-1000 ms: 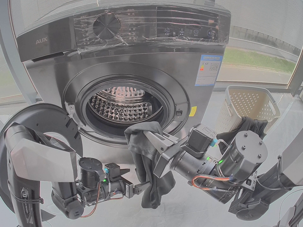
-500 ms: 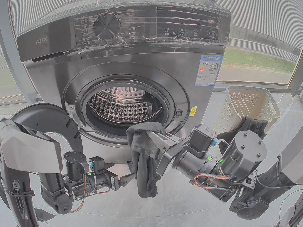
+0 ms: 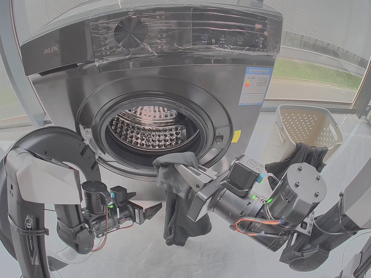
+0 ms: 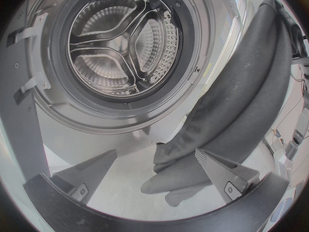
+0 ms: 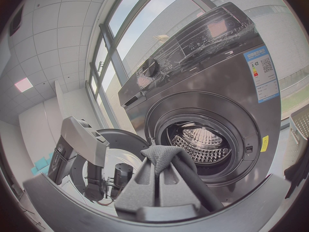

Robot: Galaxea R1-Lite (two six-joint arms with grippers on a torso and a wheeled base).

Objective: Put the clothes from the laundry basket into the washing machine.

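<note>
Tall windows (image 3: 320, 39); pale glossy floor (image 3: 147, 256); tiled ceiling (image 5: 48, 33).

We saw the pale tiled floor (image 3: 147, 259) carrying the washing machine (image 3: 154, 78), and the laundry basket (image 3: 305, 126) stood on it just beside that machine's right side.

I count one washing machine (image 3: 154, 78), one laundry basket (image 3: 305, 128) right of it, two clothes: hanging garment (image 3: 172, 172) before it, draped garment (image 3: 309, 153) right of it.
</note>
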